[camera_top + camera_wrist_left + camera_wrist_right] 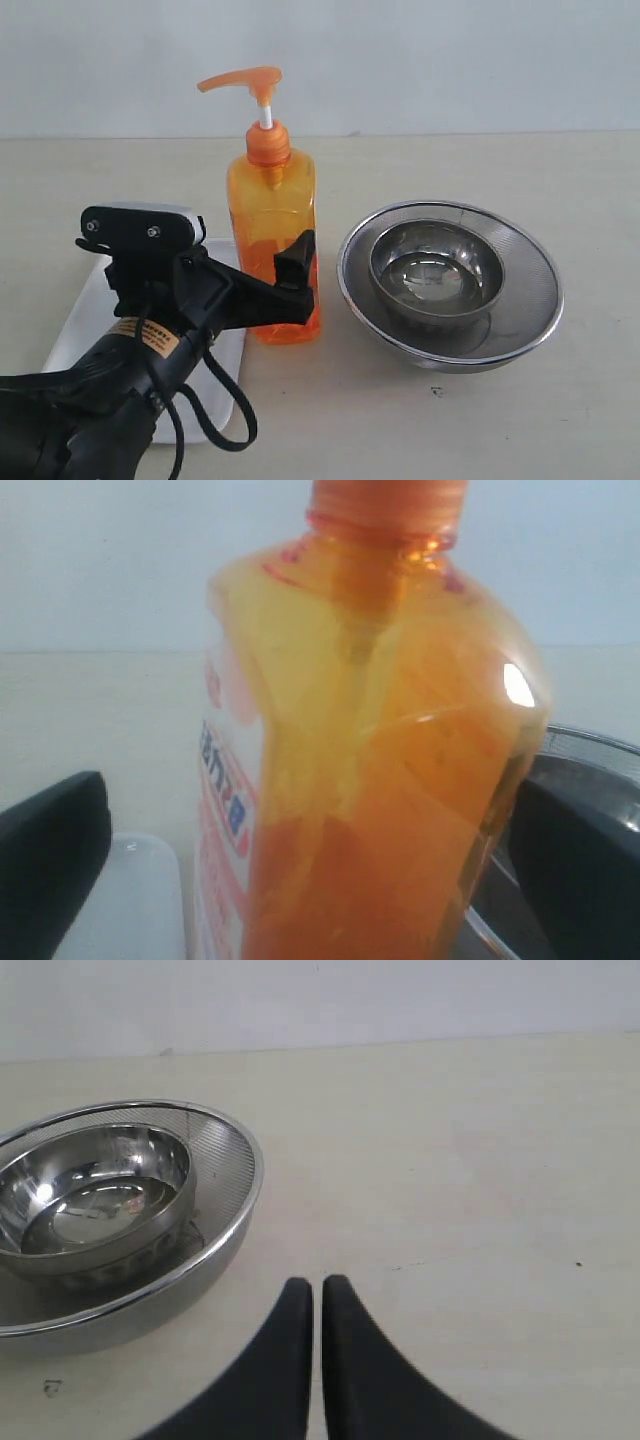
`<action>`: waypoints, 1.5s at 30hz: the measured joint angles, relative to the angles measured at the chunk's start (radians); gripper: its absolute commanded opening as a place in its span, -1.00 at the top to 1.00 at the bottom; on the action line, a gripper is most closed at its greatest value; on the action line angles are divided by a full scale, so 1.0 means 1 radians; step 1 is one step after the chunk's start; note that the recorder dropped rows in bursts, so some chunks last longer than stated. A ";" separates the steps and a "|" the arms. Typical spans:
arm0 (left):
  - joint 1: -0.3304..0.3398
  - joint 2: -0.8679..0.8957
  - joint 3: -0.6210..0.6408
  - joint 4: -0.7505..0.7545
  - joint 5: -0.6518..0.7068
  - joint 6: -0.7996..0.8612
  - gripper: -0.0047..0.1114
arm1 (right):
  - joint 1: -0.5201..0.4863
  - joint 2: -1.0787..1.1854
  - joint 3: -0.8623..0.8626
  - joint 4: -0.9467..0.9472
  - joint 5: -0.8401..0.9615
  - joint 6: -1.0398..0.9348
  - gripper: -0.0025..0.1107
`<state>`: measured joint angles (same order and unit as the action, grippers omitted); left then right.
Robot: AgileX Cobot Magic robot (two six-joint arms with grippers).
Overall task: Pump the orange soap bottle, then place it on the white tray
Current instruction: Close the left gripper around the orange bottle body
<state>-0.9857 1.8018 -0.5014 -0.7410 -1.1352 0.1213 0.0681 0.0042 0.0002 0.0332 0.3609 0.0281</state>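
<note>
Tray [78, 325] lies mostly hidden behind left arm [110, 400].

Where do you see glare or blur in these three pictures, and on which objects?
Left wrist view: the orange soap bottle is very close and soft, with one white glare spot on its shoulder. Exterior view: sharp, with soft reflections in the nested steel bowls. Right wrist view: sharp, with small bright highlights in the bowls.

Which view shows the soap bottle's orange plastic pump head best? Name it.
Exterior view: the orange plastic pump head shows whole, atop its white stem. Left wrist view catches only the orange collar; right wrist view shows none of it.
</note>
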 measured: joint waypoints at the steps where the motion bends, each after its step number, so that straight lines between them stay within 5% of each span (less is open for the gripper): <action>1: 0.004 0.003 -0.006 0.000 0.002 0.003 -0.98 | 0.000 0.000 0.000 0.000 0.000 0.000 0.96; 45: 0.056 0.095 -0.069 0.001 -0.070 0.041 -0.98 | 0.000 0.000 0.000 0.000 0.000 0.000 0.96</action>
<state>-0.9300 1.8969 -0.5700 -0.7401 -1.2057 0.1628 0.0681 0.0042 0.0002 0.0332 0.3609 0.0281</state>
